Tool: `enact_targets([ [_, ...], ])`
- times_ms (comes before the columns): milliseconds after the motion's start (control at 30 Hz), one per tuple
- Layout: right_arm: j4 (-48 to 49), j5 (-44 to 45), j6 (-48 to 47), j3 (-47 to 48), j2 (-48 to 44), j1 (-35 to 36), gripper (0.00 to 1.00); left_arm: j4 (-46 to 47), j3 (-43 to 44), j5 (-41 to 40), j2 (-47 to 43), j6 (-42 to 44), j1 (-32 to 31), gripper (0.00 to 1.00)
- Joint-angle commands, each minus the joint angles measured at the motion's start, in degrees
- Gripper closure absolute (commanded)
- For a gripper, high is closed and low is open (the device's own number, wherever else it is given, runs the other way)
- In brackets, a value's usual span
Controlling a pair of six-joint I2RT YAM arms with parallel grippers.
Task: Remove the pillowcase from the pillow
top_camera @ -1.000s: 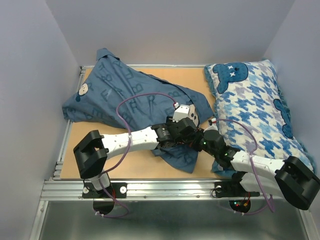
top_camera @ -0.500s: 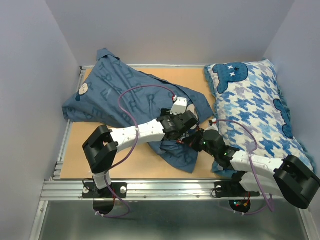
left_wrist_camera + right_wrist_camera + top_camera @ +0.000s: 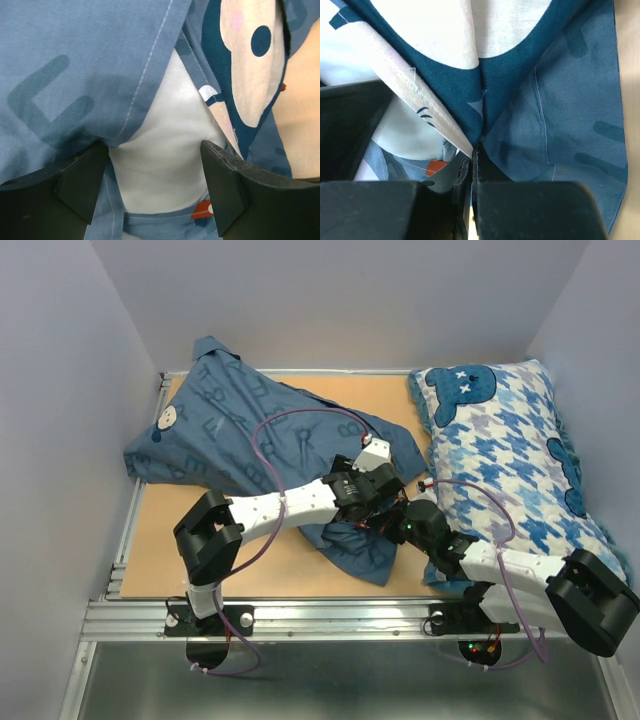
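Slate-blue pillowcase point(image 3: 225, 425), wrinkled, heaped from the far left of the wooden table point(image 3: 270, 560) down to both claws, its near flap lying under them. Pinched at a fold in the closed jaws of the right gripper point(image 3: 474, 162), with dark-blue and cream print bunched just above the fingertips. Inside the case's open hem, straight ahead of the left gripper point(image 3: 155, 170): white pillow point(image 3: 165, 145), bare, bulging up between the two fingers. Spread wide, those jaws, not closed on it. One finger point(image 3: 75, 185) touching the hem's stitched edge, the other point(image 3: 235, 190) just beside a small red tag point(image 3: 202, 211) and below a cream cartoon face point(image 3: 250, 75) printed on the case. Seen from above, wrists close together, left claw just left of the right one. Bare wood nearer than the claws. Well to their right, a blue-and-white houndstooth pillow point(image 3: 510, 460).
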Motion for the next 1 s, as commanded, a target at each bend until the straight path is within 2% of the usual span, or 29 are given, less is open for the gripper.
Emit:
enact_targets([
  [0, -5.12, 2.52, -1.58, 1.55, -0.68, -0.53, 0.98, -2.18, 2.98, -1.11, 3.01, 1.01, 0.09, 0.07],
  [167, -5.91, 3.22, -1.49, 1.37, -1.65, -0.53, 0.98, -0.07, 3.42, 3.29, -1.29, 0.47, -1.4, 0.07],
  [433, -6.0, 3.05, -1.66, 1.72, -1.73, -0.53, 0.98, -4.55, 8.52, 1.01, -2.09, -1.54, -6.14, 0.07],
  [600, -6.09, 3.05, -1.75, 1.81, -2.0, -0.53, 0.98, -4.9, 8.53, 0.76, -1.56, -2.34, -6.94, 0.07],
  [833, -6.44, 3.04, -1.4, 1.02, -3.32, -0.53, 0.98, -2.62, 4.31, -0.39, -0.42, -1.55, -2.91, 0.06],
  [967, -7.14, 3.13, -1.05, 0.49, -4.46, -0.53, 0.97, -0.08, 2.73, 1.01, 0.81, 2.14, 0.52, 0.06],
])
